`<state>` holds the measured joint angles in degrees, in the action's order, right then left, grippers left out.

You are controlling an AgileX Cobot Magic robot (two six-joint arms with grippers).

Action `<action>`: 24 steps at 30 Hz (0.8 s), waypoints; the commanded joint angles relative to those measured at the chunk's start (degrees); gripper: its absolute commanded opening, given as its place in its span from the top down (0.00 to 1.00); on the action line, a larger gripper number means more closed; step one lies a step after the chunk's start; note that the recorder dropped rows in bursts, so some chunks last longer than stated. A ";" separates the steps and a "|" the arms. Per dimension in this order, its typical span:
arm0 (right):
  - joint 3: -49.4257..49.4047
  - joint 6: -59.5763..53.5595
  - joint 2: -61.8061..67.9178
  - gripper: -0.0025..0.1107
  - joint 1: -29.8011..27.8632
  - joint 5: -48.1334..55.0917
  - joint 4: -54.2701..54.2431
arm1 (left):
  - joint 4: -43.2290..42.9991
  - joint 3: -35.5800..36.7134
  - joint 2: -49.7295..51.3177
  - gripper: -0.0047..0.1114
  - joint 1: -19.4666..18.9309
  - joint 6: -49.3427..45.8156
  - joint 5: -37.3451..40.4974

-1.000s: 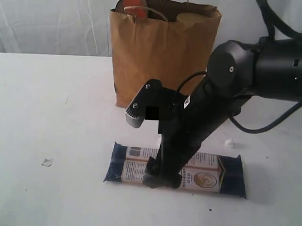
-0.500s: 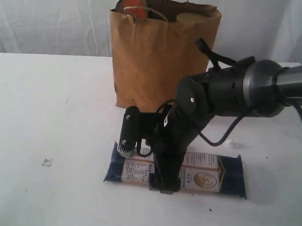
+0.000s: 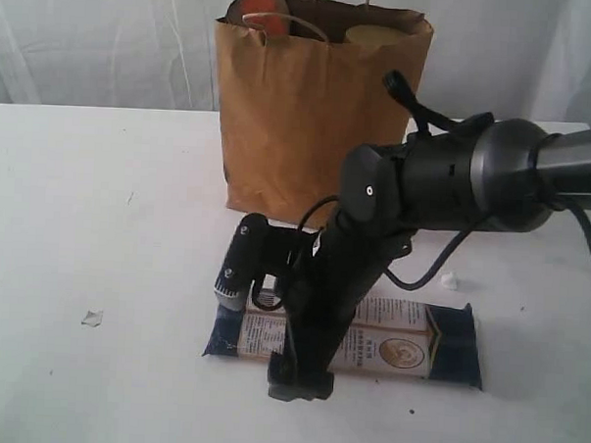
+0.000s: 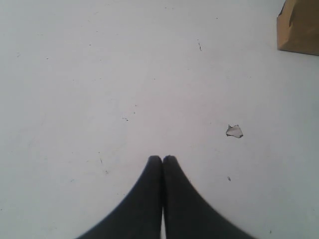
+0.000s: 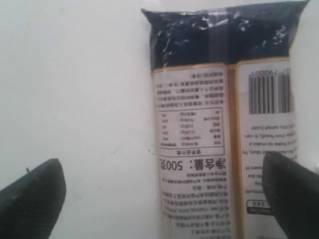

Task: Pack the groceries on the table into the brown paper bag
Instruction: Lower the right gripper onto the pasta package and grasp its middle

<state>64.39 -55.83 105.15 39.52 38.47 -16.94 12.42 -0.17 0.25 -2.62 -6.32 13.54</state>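
Note:
A long dark-blue-and-white packet (image 3: 408, 344) lies flat on the white table (image 3: 100, 203), in front of the brown paper bag (image 3: 320, 115). The bag stands upright; an orange-red item (image 3: 258, 6) and a yellow lid (image 3: 367, 34) show at its mouth. My right gripper (image 3: 298, 379) is down at the packet's left part and open. In the right wrist view the right gripper (image 5: 162, 199) straddles one long edge of the packet (image 5: 219, 149): one finger over bare table, the other over the label. My left gripper (image 4: 162, 159) is shut and empty above bare table, out of the exterior view.
Small white crumbs lie on the table: one crumb (image 3: 92, 318) at the left, another crumb (image 3: 449, 280) right of the arm. The left wrist view shows a crumb (image 4: 234, 131) and a bottom corner of the bag (image 4: 299, 30). White curtains hang behind the table.
The right arm has swung lower and its gripper has shifted toward the packet's near edge and left part. The packet and bag have not moved. The left gripper stays shut.

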 commanded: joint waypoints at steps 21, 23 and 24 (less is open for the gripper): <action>0.17 26.18 4.12 0.25 0.04 1.21 19.81 | 0.42 0.17 -0.25 0.96 -0.10 0.06 -0.19; 0.17 26.18 4.12 0.40 0.04 1.21 19.81 | 0.42 0.17 -0.25 0.96 -0.10 0.06 -0.19; 0.17 26.18 4.12 0.50 0.04 1.21 19.81 | 0.42 0.17 -0.25 0.96 -0.10 0.06 -0.19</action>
<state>64.39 -29.98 109.33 39.52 38.45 3.46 12.42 -0.17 0.25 -2.62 -6.32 13.54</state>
